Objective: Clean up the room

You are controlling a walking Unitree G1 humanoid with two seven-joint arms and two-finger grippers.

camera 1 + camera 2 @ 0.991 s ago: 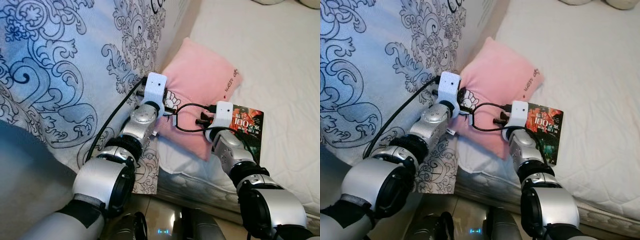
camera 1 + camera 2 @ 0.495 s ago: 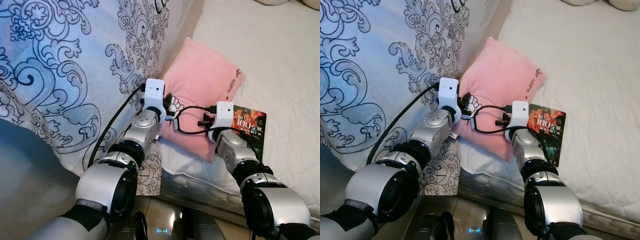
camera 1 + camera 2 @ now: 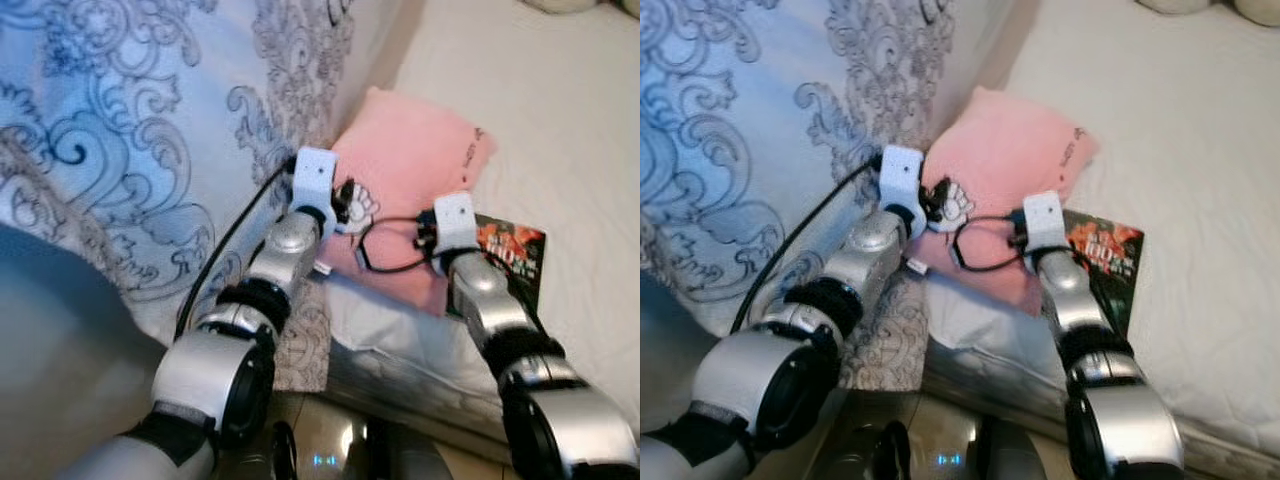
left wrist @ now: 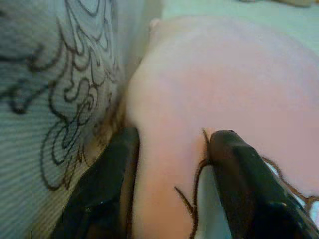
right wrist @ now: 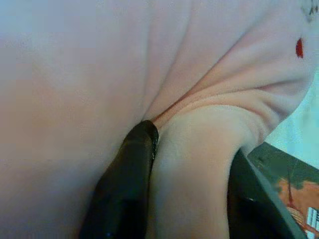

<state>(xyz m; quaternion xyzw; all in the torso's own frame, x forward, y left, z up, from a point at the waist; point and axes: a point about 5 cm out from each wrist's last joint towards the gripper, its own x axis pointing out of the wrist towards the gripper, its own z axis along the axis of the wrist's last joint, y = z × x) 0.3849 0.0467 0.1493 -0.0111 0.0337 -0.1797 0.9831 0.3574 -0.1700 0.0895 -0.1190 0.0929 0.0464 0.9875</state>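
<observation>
Both grippers grip the pink pillow lying on the bed against the patterned duvet. Left gripper pinches its near left edge, right gripper clamps a fold near the book beside it.

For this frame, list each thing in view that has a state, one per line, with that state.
pink pillow: lying on the bed against the patterned quilt, pinched at its near edge by both grippers.
left gripper: fingers closed around a fold of the pillow.
right gripper: fingers closed around a fold of the pillow.
book: shut, flat on the bed beside the pillow.
patterned quilt: bunched up high on the left.
</observation>
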